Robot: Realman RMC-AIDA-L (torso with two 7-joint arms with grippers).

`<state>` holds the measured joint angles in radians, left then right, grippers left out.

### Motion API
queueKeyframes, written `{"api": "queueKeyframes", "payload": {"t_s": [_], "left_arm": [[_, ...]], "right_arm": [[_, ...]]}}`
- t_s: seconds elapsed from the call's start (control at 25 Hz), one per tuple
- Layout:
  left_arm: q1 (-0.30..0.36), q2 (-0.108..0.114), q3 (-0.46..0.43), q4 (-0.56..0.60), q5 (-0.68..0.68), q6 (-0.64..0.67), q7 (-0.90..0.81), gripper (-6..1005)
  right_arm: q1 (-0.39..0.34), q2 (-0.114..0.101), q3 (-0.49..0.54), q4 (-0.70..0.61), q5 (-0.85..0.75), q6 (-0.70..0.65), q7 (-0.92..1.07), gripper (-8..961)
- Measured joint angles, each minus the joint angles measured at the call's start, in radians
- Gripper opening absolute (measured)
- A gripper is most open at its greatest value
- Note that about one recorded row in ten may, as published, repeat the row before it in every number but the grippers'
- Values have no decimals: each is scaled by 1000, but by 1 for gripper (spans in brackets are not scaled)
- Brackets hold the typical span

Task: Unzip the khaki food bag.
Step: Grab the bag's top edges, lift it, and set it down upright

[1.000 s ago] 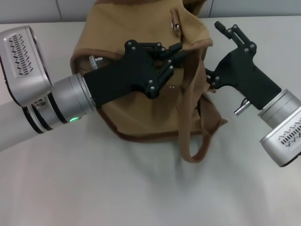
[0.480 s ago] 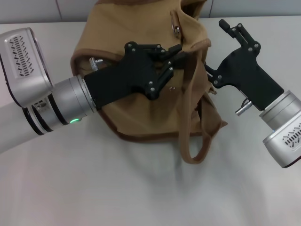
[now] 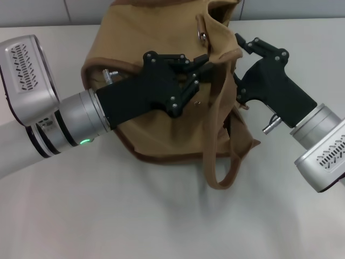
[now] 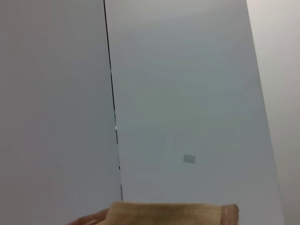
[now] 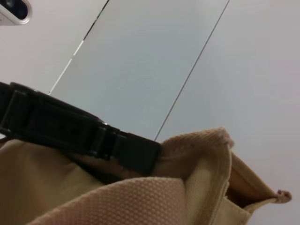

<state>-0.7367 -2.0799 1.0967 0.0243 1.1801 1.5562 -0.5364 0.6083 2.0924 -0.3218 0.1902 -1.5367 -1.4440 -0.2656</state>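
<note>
While you look down from the head camera, the grey table (image 3: 161, 216) fills most of what you see, and the khaki food bag (image 3: 161, 135) lies slumped on it at the far middle, its darker brown base trim toward you and one wide handle strap (image 3: 215, 162) looping down onto the tabletop. Your left arm reaches in from the left across the bag's front, and the left gripper (image 3: 200, 67) has its fingers drawn together on a fold of fabric near the bag's upper edge. Your right arm comes in from the right; the right gripper (image 3: 243, 44) sits against the bag's right upper corner, and its fingers stand partly open, though you cannot tell whether they are moving. A silver snap (image 3: 202, 35) shows on the canvas above the left gripper. Through the left wrist camera you get only a strip of tan hem against pale wall panels.
</note>
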Motion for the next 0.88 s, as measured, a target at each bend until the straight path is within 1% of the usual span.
{"api": "queueKeyframes", "payload": {"t_s": [0.28,0.48,0.6,0.68,0.72,0.8,0.88], "left_arm": [[3,0,0,0,2,2,0,85],[4,0,0,0,3,6,-1,85],[7,0,-12,0,4,10,-1,85],[8,0,-23,-4,4,13,-1,84],[9,0,-56,-22,3,23,-2,84],[9,0,-83,-39,3,28,1,84],[3,0,-152,-80,6,34,7,85]], "right_arm": [[6,0,-2,9,-2,14,-6,427],[7,0,-3,16,-2,14,-7,182],[6,0,-3,15,-2,17,-7,6],[2,0,-3,12,-2,21,-7,6],[-2,0,-3,10,-2,25,-7,6],[-3,0,-3,9,-2,27,-7,6],[-3,0,-3,9,-2,33,-7,6]]}}
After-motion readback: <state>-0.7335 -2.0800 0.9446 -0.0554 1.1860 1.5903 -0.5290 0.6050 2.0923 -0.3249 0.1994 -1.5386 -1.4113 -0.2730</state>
